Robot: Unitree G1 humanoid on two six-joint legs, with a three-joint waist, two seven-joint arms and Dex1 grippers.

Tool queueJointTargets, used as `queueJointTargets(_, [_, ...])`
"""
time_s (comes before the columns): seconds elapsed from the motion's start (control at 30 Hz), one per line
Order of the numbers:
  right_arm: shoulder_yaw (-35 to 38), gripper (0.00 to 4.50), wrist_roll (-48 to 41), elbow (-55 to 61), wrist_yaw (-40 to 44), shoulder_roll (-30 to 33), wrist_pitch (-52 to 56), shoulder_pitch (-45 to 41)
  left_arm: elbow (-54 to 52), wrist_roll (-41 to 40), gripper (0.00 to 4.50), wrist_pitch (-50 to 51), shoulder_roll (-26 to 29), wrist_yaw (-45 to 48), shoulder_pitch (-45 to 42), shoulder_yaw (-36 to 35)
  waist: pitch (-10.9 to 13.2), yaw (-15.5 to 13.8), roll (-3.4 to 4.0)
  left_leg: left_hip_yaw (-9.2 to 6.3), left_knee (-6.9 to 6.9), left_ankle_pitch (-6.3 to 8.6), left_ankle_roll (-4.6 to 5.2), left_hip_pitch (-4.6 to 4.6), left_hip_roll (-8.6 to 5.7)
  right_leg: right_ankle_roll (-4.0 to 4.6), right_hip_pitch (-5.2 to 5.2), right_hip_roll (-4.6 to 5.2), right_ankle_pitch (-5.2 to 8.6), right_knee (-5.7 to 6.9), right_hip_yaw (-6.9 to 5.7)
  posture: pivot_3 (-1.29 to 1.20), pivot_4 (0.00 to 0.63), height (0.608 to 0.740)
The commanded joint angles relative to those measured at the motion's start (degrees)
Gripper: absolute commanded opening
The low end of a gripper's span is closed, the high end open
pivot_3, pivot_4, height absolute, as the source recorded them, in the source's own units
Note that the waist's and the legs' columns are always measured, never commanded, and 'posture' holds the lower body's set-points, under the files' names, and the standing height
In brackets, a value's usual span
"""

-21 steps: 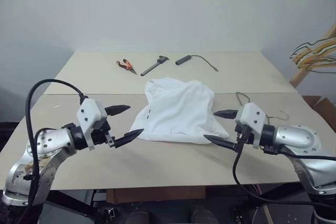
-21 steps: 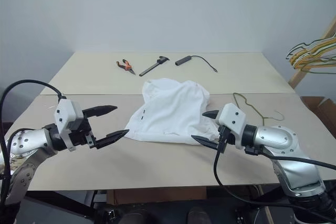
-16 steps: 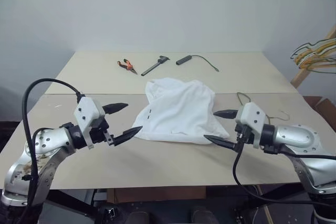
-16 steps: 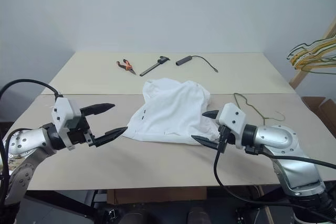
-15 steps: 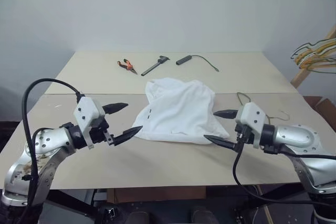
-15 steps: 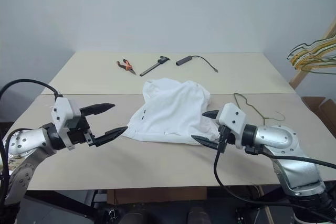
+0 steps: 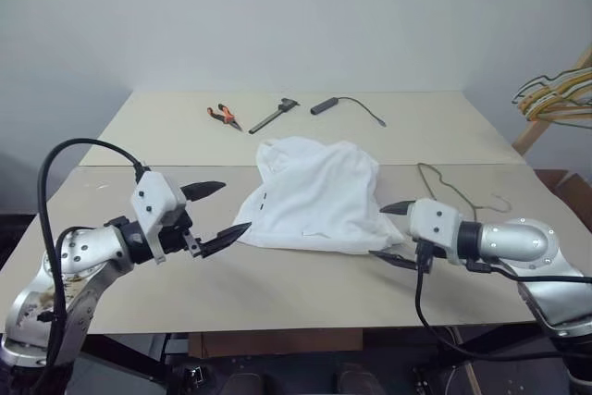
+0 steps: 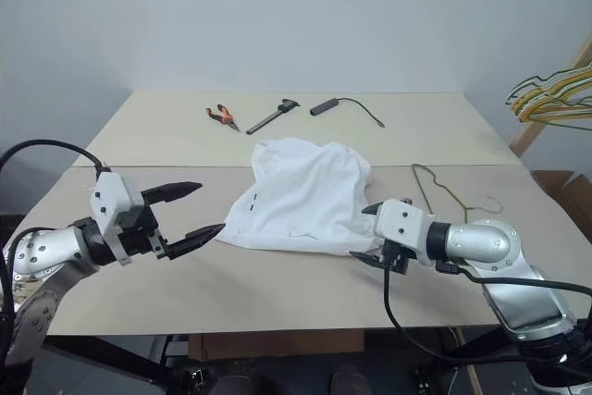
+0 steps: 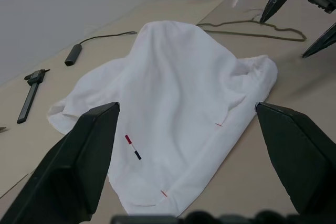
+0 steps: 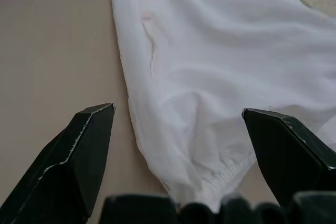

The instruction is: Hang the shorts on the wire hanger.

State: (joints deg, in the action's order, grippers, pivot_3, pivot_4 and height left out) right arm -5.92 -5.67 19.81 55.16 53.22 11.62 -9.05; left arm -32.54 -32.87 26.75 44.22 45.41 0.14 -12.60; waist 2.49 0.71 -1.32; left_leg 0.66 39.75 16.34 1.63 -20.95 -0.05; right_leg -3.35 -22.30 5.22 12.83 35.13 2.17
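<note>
Bare surface (image 7: 277,289) lay along the near edge, open to either pincer. The shorts (image 7: 314,193) filled the middle — the wire hanger (image 8: 450,193) lay just beside them on the right, and pliers (image 7: 222,117), a caliper (image 7: 272,116) and a corded tool (image 7: 326,104) lined the far side.

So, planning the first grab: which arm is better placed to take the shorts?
Probably the right gripper: open, angled down at the shorts' gathered waistband. The left gripper, open too, hangs beside the hem.

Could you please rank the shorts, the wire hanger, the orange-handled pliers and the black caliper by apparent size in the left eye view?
1. shorts
2. wire hanger, partly hidden
3. black caliper and orange-handled pliers: alike; both lie farther off, so unranked.
</note>
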Motion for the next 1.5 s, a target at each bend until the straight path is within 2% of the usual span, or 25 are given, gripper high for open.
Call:
queueJointTargets(0.03, [-2.27, 4.49, 6.46, -2.4, -0.29, 1.25, -6.77, -0.63, -1.95, -0.16, 4.5, -0.38, 0.06, -0.68, 0.17, -1.57, 0.0, -0.01, -0.01, 0.02, 0.0, 0.0, 0.0, 0.0, 0.0, 0.0, -0.01, -0.01, 0.0, 0.0, 0.0, 0.01, 0.0, 0.74])
queueJointTargets(0.17, [-4.95, 4.49, 13.73, -7.61, -2.65, 1.35, -11.61, -1.54, -2.24, -0.38, 4.5, -0.11, 0.35, -1.05, -0.01, -1.94, 0.0, -0.03, 0.0, 0.09, 0.01, 0.0, 0.0, 0.1, 0.0, 0.0, 0.04, -0.01, 0.0, 0.02, 0.05, 0.02, 0.0, 0.74])
queueJointTargets(0.3, [-7.44, 4.49, 21.29, -13.7, -8.43, -1.61, -14.18, -4.56, -2.2, -0.2, 4.5, -0.42, 0.41, -1.01, 0.45, -1.93, 0.0, 0.11, 0.0, 0.1, 0.0, 0.0, 0.0, 0.12, 0.0, 0.0, 0.03, -0.01, 0.0, 0.02, 0.13, 0.01, 0.0, 0.74])
queueJointTargets(0.37, [-9.1, 4.12, 25.54, -17.8, -12.14, -3.82, -15.15, -6.65, -2.2, -0.03, 4.5, -0.45, 0.37, -1.13, 0.31, -1.56, 0.0, 0.2, 0.0, 0.12, -0.02, 0.0, 0.0, 0.14, 0.0, 0.0, 0.02, -0.03, 0.0, 0.03, 0.17, 0.01, 0.0, 0.74])
queueJointTargets(0.43, [-9.77, 3.62, 27.58, -20.52, -14.09, -5.09, -16.31, -7.77, -2.19, -0.02, 4.5, -0.41, 0.4, -1.17, 0.09, -1.42, 0.0, 0.1, 0.0, 0.13, -0.03, 0.0, 0.0, 0.15, 0.0, 0.01, 0.02, -0.04, 0.0, 0.06, 0.19, 0.01, 0.0, 0.74])
queueJointTargets(0.57, [-9.67, 2.17, 27.87, -22.71, -14.85, -6.23, -17.98, -8.26, -1.68, 0.35, 4.5, -0.83, 0.36, -1.0, 0.01, -1.21, 0.0, -0.19, 0.0, 0.12, -0.03, 0.0, 0.0, 0.12, -0.02, 0.0, 0.02, 0.0, 0.0, 0.01, 0.18, 0.01, 0.0, 0.74])
queueJointTargets(0.77, [-8.05, 0.15, 27.58, -21.53, -15.12, -4.67, -20.6, -6.78, -0.79, 3.98, 4.5, -2.1, 0.57, -1.15, 0.3, 0.9, 0.0, 0.02, 0.01, 0.12, -0.03, 0.0, 0.0, 0.16, -0.02, -0.01, 0.04, -0.01, -0.01, 0.04, 0.2, 0.01, 0.0, 0.74])
queueJointTargets(0.97, [-6.43, 0.07, 26.01, -20.27, -14.28, -3.57, -24.19, -5.87, 9.17, 23.95, 4.5, -13.75, 4.42, -1.45, -1.03, 12.23, -0.01, 0.03, 0.04, 0.23, -0.05, 0.0, 0.0, 0.24, -0.02, 0.0, 0.08, -0.03, -0.01, 0.04, 0.23, 0.0, 0.0, 0.74])
queueJointTargets(1.27, [-5.89, 0.07, 24.42, -20.51, -13.63, -3.5, -25.89, -5.61, 27.9, 42.54, 4.5, -23.93, 0.75, -5.06, -12.17, 25.06, -0.01, -0.02, 0.03, 0.54, -0.05, 0.0, 0.01, 0.19, -0.02, -0.02, 0.05, -0.01, -0.02, 0.02, 0.22, 0.0, 0.0, 0.74])
queueJointTargets(1.4, [-5.85, 0.0, 24.02, -20.49, -13.39, -3.55, -25.93, -6.05, 33.04, 44.53, 3.6, -25.79, -1.94, -4.12, -15.7, 27.7, -0.01, 0.12, 0.03, 0.59, -0.04, 0.01, 0.02, 0.15, -0.01, -0.04, 0.02, -0.01, -0.03, 0.04, 0.23, -0.01, 0.0, 0.74])
queueJointTargets(1.5, [-5.69, 0.0, 23.75, -19.83, -13.25, -3.73, -25.64, -6.28, 36.31, 46.11, 2.62, -26.17, -3.22, -2.99, -18.01, 29.45, -0.01, 0.07, 0.03, 0.59, -0.03, 0.01, 0.02, 0.14, -0.01, -0.04, 0.02, -0.02, -0.04, 0.07, 0.23, -0.01, 0.0, 0.74])
